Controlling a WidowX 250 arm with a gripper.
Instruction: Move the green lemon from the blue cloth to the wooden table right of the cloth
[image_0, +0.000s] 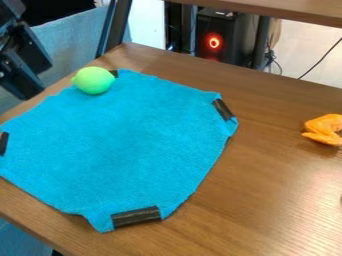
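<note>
Lime (94, 81) position: placed on blue cloth (127, 135), near pincer (24, 62), to its right in view.
Pincer state: open.

Seen in the camera view, you have the cloth (133, 145) spread on the table (267, 190), with tape strips at its near corner (137, 216), right corner (222, 109), left corner (3, 143) and far corner (114, 73). On the cloth, by that far corner, you find the toy fruit (93, 80). To the cloth's right, well apart from it, your toy chicken wing (325, 129) lies on the table. You see the arm (23, 60) beyond the cloth's far left side, and the computer tower (215, 37) behind the cloth, past the table's far edge.
</note>
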